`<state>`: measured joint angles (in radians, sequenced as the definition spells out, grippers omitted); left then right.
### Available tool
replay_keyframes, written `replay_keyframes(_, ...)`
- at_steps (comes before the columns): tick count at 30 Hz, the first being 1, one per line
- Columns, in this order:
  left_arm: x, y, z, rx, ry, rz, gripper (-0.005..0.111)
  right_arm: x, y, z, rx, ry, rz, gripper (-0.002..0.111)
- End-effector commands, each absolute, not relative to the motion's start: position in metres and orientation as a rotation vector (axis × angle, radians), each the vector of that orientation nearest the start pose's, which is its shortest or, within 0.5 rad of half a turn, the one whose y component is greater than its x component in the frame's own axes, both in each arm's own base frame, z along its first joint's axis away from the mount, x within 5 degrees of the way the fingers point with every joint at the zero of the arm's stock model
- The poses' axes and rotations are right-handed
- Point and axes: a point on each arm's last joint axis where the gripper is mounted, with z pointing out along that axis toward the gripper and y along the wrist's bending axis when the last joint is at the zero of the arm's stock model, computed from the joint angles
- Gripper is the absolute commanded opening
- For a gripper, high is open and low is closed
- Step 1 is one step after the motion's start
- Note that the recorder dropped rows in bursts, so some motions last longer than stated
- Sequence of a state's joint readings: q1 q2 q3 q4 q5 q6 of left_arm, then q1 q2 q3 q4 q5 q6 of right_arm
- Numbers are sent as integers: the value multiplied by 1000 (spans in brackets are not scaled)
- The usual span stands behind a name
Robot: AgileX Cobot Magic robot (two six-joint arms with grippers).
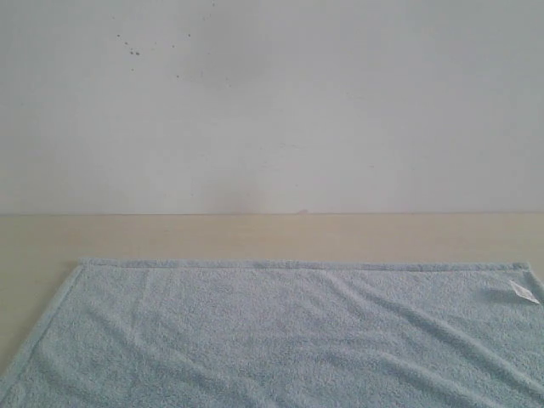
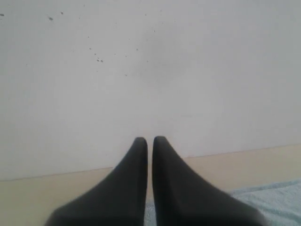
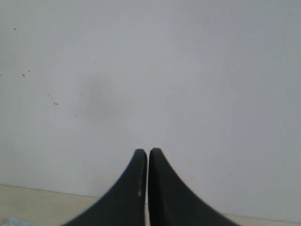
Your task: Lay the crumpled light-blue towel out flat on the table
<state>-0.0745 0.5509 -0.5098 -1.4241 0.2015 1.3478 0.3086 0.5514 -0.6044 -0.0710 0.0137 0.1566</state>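
Just short of the wall (image 1: pixel 272 102), the towel (image 1: pixel 280 336) lies open on the table (image 1: pixel 255 236), far hem straight, only shallow ripples remaining, so the spreading looks essentially done. Left gripper (image 2: pixel 149 139) and right gripper (image 3: pixel 147 151) are both pressed together, holding nothing, pointed at the wall

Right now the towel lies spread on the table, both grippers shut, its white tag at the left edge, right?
No: the exterior view shows the white tag at the right edge of the towel. Otherwise yes: it lies spread on the table, left gripper and right gripper shut.
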Motion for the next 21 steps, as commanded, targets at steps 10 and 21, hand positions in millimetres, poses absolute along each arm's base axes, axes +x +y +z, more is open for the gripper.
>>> replay_keyframes(10,77,-31,327,229,1706,-329,4,44,12,365,-170,1475,279,1)
replay_keyframes(21,65,-36,311,243,1890,-448,4,37,11,353,-151,1566,317,1)
